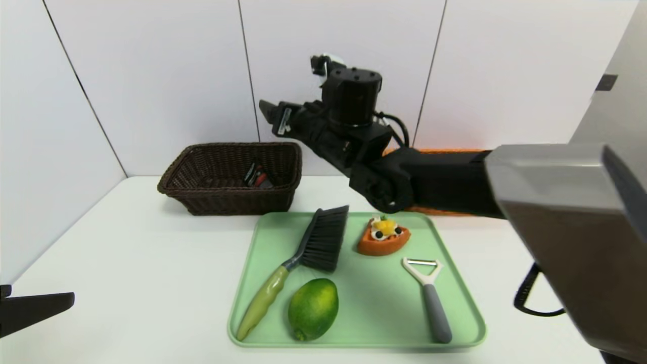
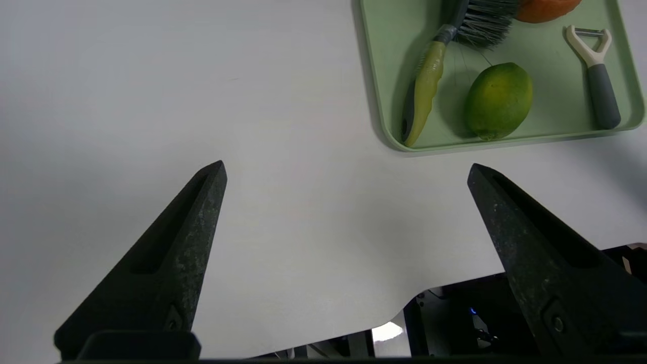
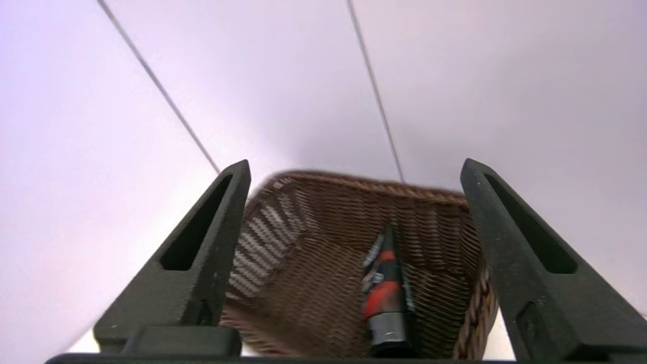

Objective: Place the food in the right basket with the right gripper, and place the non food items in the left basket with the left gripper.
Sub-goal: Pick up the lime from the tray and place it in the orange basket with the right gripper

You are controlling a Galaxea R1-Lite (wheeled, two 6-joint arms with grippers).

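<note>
Black and wide apart, the two fingers of the right claw (image 3: 354, 167) hold nothing; the claw hangs in the air above the far side of the worktop (image 1: 126, 263), pointing toward the dark brown wicker basket (image 1: 230, 177) by the wall. Inside this basket lies a black tube with red and white print (image 3: 386, 288), leaning against the inner wall. Behind the right arm only an orange strip shows; I cannot tell what it belongs to.

Nearer to the robot, a light green tray (image 1: 252, 283) lies on the worktop. On it are a brush with dark bristles and a yellow-green handle (image 1: 298, 263), a green mango-like fruit (image 1: 313, 308) just beside the handle, a small orange tart with fruit on top (image 1: 383, 236) at the far side, and a white peeler with a grey handle (image 1: 429, 293) toward the right edge.

The left claw (image 2: 346, 172) is also released, its fingers spread wide and empty, over the bare near-left part of the worktop, well apart from the tray.
</note>
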